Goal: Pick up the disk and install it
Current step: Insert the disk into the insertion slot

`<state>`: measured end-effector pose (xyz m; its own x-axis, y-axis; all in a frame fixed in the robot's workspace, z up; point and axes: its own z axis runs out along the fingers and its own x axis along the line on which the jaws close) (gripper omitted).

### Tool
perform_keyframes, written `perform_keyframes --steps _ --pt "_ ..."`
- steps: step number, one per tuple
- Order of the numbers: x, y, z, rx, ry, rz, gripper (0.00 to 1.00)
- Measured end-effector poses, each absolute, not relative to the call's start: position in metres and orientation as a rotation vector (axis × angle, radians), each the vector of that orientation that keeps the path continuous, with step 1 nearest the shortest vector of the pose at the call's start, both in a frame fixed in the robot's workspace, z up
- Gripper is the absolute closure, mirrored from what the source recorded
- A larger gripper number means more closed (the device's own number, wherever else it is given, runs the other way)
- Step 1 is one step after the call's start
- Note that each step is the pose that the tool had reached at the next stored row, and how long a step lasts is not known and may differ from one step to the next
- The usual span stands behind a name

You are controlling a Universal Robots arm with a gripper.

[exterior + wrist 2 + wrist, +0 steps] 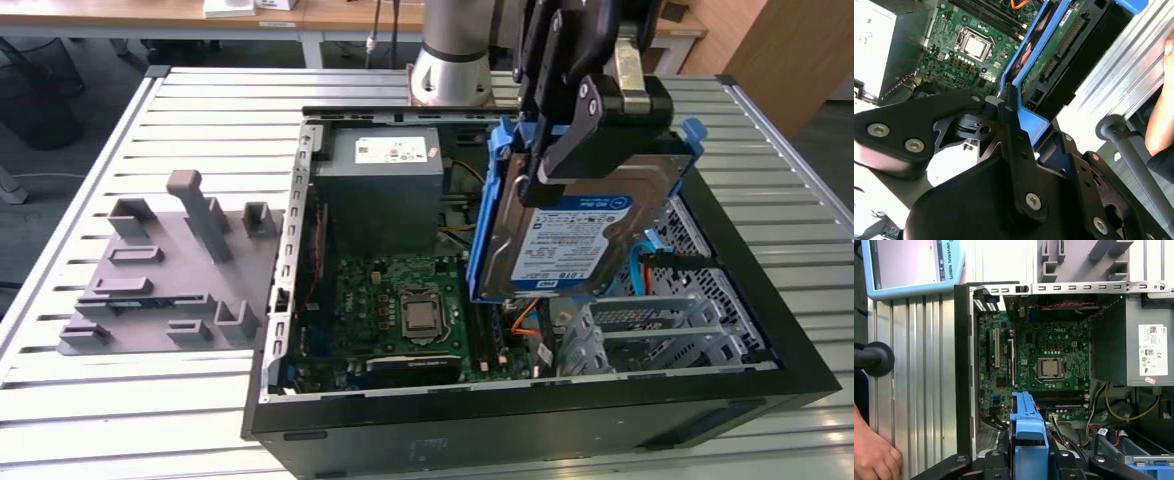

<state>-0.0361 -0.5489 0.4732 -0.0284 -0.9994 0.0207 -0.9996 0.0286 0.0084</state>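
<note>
Aloft, tool (pixel 577 150) clamps disk (pixel 574 245) — drive cage (pixel 667 335), cables (pixel 523 320) below.

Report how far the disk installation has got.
Done: the disk is picked up, clamped by the gripper. In hand: it hangs tilted above the open computer case, over the metal drive cage. Left: it is not yet seated in that cage.

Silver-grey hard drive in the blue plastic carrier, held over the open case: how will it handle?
Silver-grey metal hard drive: probably rigid and heavy for its size, being a metal block. The gripper clamps its upper end, so it may pivot if bumped. Blue plastic carrier likely flexes slightly.
</note>
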Motion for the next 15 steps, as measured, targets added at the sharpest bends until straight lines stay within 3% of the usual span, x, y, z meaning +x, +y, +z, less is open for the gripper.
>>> perform_keyframes --steps 15 --pt "-0.013 -0.553 0.471 2.175 -2.238 0.013 0.64"
